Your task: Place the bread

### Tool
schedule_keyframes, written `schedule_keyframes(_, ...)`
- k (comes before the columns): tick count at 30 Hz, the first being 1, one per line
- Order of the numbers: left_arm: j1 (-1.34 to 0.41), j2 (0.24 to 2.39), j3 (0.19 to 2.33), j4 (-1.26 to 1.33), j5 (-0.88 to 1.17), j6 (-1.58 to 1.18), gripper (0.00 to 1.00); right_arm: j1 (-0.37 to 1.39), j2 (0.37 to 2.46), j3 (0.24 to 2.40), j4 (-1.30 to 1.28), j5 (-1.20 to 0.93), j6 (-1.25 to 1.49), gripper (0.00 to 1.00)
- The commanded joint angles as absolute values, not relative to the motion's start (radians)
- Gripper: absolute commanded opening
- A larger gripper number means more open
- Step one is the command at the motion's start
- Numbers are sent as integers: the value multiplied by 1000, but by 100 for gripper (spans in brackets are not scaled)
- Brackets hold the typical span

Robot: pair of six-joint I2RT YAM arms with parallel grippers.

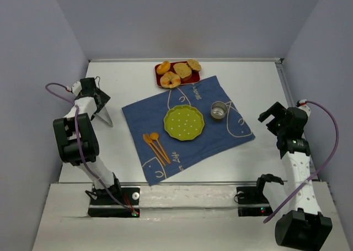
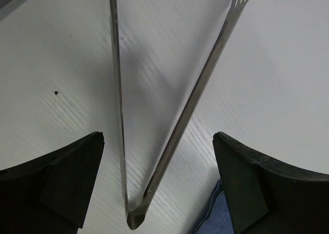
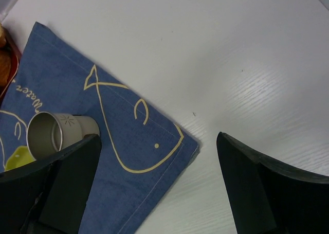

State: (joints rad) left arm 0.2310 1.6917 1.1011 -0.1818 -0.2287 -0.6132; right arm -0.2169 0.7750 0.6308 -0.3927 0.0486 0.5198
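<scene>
Two grippers: left gripper [image 2: 157, 141], right gripper [image 3: 158, 139] — fingers spread wide
Bread [image 1: 163, 68]: on red tray [image 1: 159, 79]
Tongs [image 2: 177, 133]: between left fingers

- Two ring-shaped buns on the far tray: one golden-orange bun [image 1: 163, 68], one paler bun [image 1: 170, 80].
- One toast slice [image 1: 182, 70] and one other bread piece [image 1: 193, 64].
- One red tray [image 1: 158, 79], one green plate [image 1: 184, 122], one metal cup [image 1: 219, 111], one blue cloth [image 1: 220, 135].
- Two orange utensils [image 1: 156, 146].
- One pair of metal tongs [image 1: 103, 114], far left.

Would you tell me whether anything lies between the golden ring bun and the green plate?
Yes: the paler ring bun lies on the red tray right between the bread and the green plate; beyond it, only blue cloth.
</scene>
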Motion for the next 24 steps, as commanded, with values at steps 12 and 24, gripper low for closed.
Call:
schedule_keyframes(12, 235, 1980, 1336, -271, -269, -564, 99, -218, 795, 650, -348, 8, 495, 100)
schedule_keyframes(24, 235, 2079, 1413, -367, -275, -569, 80, -218, 782, 649, -350, 8, 492, 100)
